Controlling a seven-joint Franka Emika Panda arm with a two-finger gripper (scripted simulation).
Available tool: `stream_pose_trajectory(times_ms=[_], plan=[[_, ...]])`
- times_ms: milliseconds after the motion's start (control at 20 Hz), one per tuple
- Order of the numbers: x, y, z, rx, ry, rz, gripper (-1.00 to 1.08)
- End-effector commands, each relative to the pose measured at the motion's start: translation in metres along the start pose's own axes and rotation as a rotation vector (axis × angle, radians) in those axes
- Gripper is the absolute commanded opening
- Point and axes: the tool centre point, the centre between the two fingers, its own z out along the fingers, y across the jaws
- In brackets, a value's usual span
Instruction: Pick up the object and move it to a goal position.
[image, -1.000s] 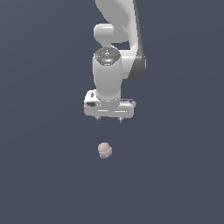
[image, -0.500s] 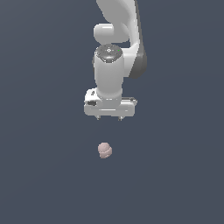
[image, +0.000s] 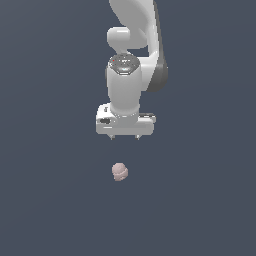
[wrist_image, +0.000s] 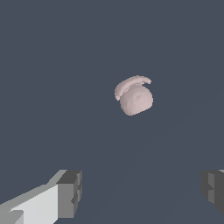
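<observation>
The object (image: 119, 172) is a small pale pink lumpy blob lying on the dark grey floor. My white gripper (image: 125, 137) hangs above and a little behind it in the exterior view, apart from it. Its jaws stand wide open and hold nothing. In the wrist view the object (wrist_image: 134, 96) lies ahead of the gripper (wrist_image: 142, 189), beyond the gap between the two grey fingertips (wrist_image: 70, 193).
The white arm (image: 132, 55) rises from the gripper toward the top of the exterior view. A plain dark grey floor (image: 50, 200) lies all around.
The gripper has shifted slightly toward the object. The object has not moved.
</observation>
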Motion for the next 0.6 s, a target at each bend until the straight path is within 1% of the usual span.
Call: stream_pose_trajectory(times_ms=[0,250,550], plan=[[0.005,0.001,0.005,-0.001,-0.002,-0.023,1.00],[0.021,0.004,0.019,-0.002,-0.006,-0.097,1.00],[0.047,0.011,0.048,0.002,-0.012,-0.227,1.00]])
